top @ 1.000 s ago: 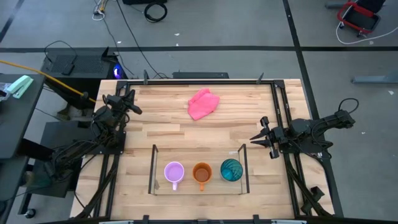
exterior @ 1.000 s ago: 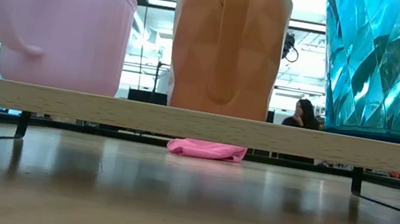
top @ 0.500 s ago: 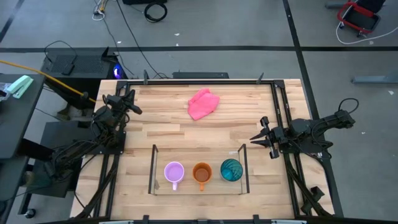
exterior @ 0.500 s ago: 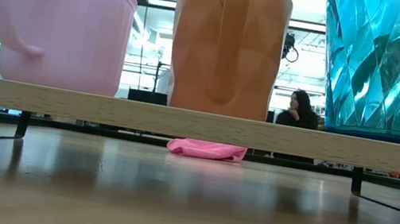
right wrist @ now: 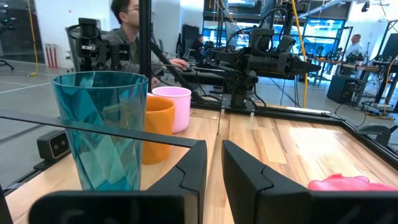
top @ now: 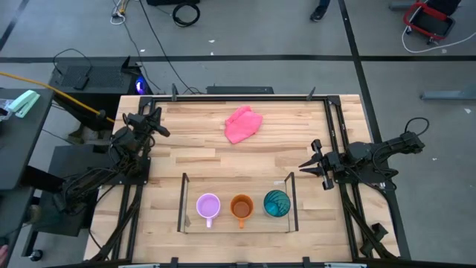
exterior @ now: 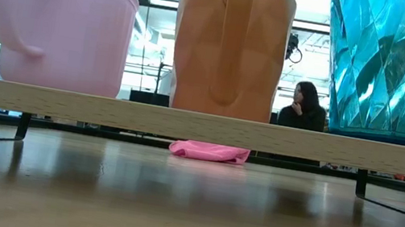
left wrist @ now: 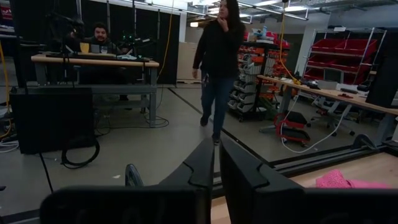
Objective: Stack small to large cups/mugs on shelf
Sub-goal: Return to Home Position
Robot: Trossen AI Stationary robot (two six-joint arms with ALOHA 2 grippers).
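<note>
Shelf: the shelf (top: 184, 202) sits low and centre in the overhead picture, at the table's (top: 193, 156) near edge.
Cups: three stand in a row on the shelf, apart from each other. From left to right they are the lilac mug (top: 208, 206), the orange mug (top: 242, 206) and the teal cup (top: 277, 202), so the smallest is on the left and the largest on the right.
Right gripper: the right gripper (top: 303, 166) is at mid-right of the overhead picture, above and right of the shelf's right end and touching nothing. Its fingers are drawn almost together and hold nothing.
Left gripper: the left gripper (top: 165, 132) is at the table's upper-left edge, well apart from the shelf. Its fingers are also nearly closed and empty.
Cloth: the pink cloth (top: 243, 123) lies crumpled at upper centre of the table.
Person: a person (exterior: 302, 105) shows in the room beyond the table, seen between the orange mug and the teal cup in the level picture.
Change: over the last second nothing on the table has moved, neither cups, shelf, cloth nor arms. Only the person has shifted a little leftward, and a foot (top: 320, 11) now shows at the top edge of the overhead picture.
Meaning: the row looks finished, and both arms appear settled at rest with nothing left to place.
</note>
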